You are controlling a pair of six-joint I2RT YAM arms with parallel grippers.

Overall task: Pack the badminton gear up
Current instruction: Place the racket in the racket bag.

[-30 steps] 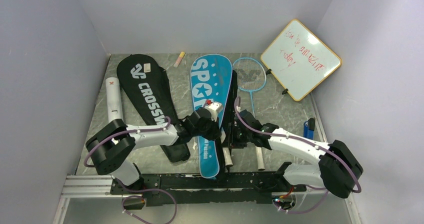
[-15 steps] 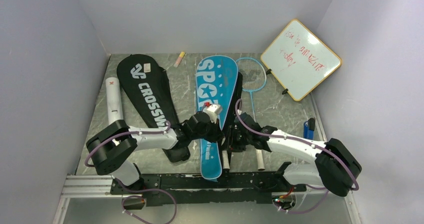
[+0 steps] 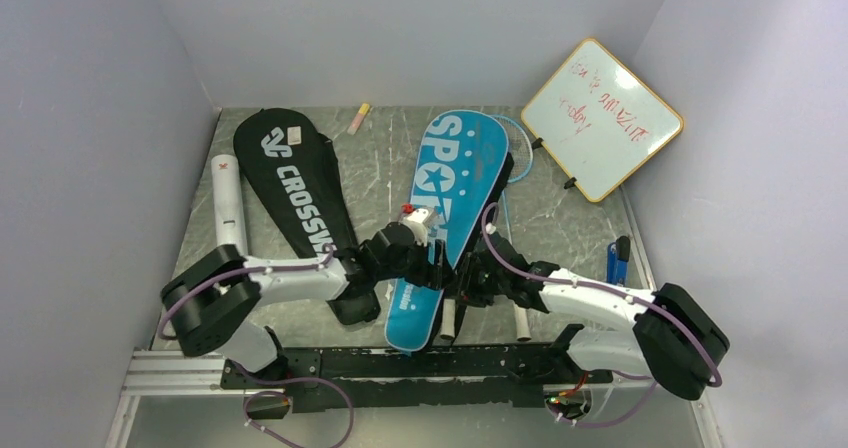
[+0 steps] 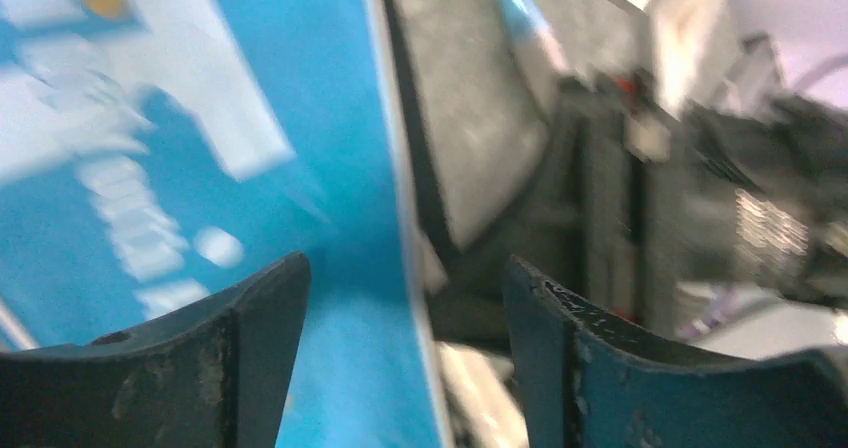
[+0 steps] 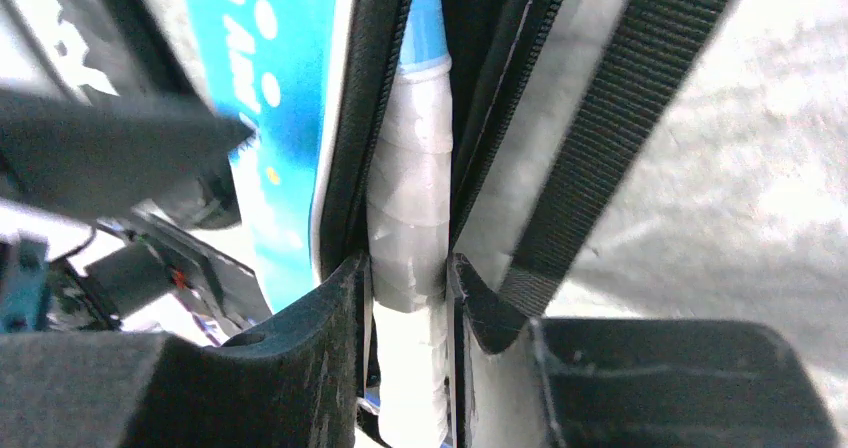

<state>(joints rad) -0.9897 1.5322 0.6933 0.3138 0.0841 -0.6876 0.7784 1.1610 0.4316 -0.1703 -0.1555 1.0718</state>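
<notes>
Between lilac walls point(image 3: 100, 118), a marbled tabletop point(image 3: 385, 163) bears the black cover point(image 3: 290, 178).

SPORT cover point(image 3: 460, 183): smooth blue synthetic cloth, slight gloss
CROSSWAY cover point(image 3: 295, 183): black matt cloth
cover strap point(image 5: 620, 118): black woven webbing, ribbed
racket grip point(image 5: 410, 218): white wrapped tape, matt
worktop point(image 3: 390, 158): grey marbled, smooth, faint sheen
whiteboard point(image 3: 602, 118): wood frame, glossy white face

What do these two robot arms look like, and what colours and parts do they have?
The left arm and right arm have white links between chunky black joints, with thin purple cables looping along them. The left gripper and right gripper each end in two dark, scuffed fingers.
</notes>
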